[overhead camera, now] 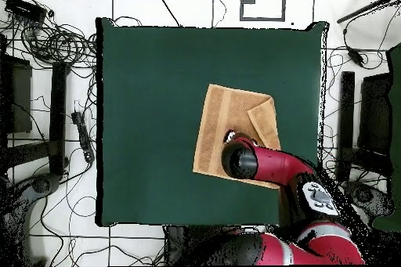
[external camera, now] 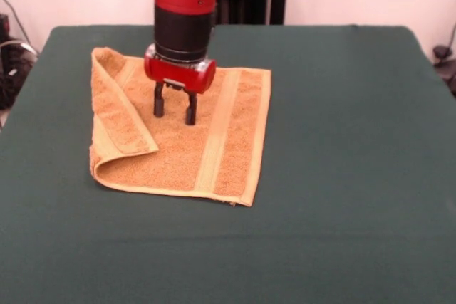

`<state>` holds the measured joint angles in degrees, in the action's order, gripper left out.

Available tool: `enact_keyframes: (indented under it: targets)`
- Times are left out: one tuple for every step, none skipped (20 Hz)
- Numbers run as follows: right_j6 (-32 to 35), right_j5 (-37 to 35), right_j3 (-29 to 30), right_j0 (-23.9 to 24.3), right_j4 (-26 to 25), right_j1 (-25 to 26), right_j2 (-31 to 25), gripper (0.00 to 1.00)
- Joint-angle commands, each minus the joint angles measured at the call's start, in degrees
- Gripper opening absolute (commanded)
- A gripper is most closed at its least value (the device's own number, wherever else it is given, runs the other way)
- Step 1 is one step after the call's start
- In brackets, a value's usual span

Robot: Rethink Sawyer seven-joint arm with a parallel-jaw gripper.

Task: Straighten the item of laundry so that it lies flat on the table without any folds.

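The orange-tan towel (external camera: 199,140) lies on the dark green table (external camera: 342,140), toward its left in the front view. Its left edge is folded over onto itself as a long flap (external camera: 117,108); a paler band (external camera: 217,133) runs down the right part. My gripper (external camera: 174,110) hangs straight down over the towel's middle, right of the flap, with its two black fingers a little apart and nothing between them; the tips are at or just above the cloth. In the overhead view the towel (overhead camera: 223,127) shows with the fold at its right, and the arm (overhead camera: 270,166) covers its lower right corner.
Cables and stands (overhead camera: 55,84) lie on the floor around the table. The robot's base (overhead camera: 313,232) is at the bottom of the overhead view.
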<state>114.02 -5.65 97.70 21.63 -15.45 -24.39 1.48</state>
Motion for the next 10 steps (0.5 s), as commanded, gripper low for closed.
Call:
enact_keyframes:
  targets:
    - [-3.9,-1.6,-0.5,6.6,-5.0,6.2,-17.4,1.0]
    - [-4.4,-2.4,-0.5,7.6,-5.7,6.1,-18.1,1.0]
    - [-4.9,-3.3,-0.6,8.4,-6.5,6.1,-19.0,1.0]
    - [-5.1,-3.9,-0.7,8.9,-7.0,6.0,-19.3,1.0]
    - [-5.2,-4.1,-0.8,9.4,-7.8,6.3,-19.6,1.0]
    - [-5.2,-4.1,-1.1,9.7,-8.6,6.6,-19.8,1.0]
    - [-5.3,-4.2,-1.5,10.0,-9.2,7.0,-20.0,1.0]
    - [-5.4,-3.9,-2.1,10.2,-10.0,7.4,-20.0,1.0]
    - [-5.6,-4.2,-2.7,10.7,-10.8,7.8,-20.3,1.0]
    - [-5.7,-4.2,-3.5,10.8,-11.7,8.1,-20.0,1.0]
